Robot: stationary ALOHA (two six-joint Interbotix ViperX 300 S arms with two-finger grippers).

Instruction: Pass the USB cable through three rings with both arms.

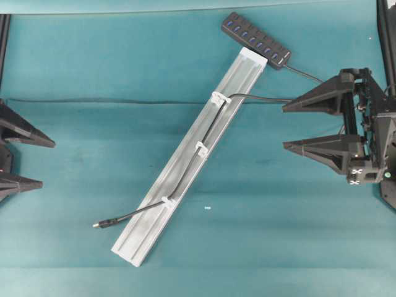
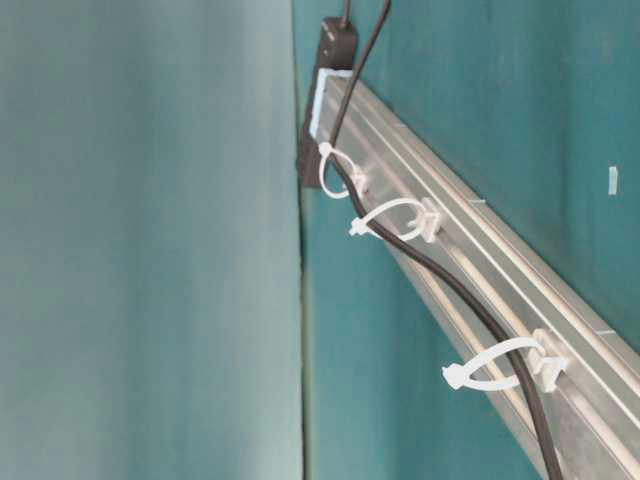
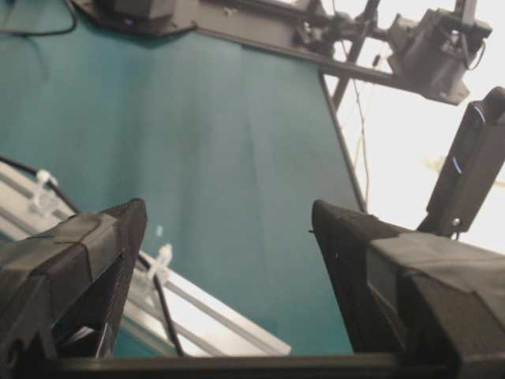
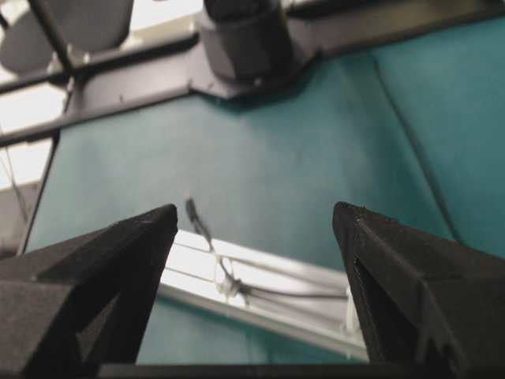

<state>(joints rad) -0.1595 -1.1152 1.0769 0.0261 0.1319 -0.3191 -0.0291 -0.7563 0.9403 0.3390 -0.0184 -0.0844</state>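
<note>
Here the USB cable (image 1: 185, 168) lies threaded through all three rings (image 1: 201, 148) along the silver rail (image 1: 154, 223), well clear of both grippers. The left gripper (image 1: 31, 162) and right gripper (image 1: 291, 127) each stand wide apart, holding nothing, the plug (image 1: 98, 224) nearer the left one.

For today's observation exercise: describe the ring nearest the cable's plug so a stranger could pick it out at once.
Find the silver rail lying diagonally across the teal table. Three white rings sit along it; take the one nearest its lower-left end, where the black cable leaves the rail and ends in its plug.
</note>
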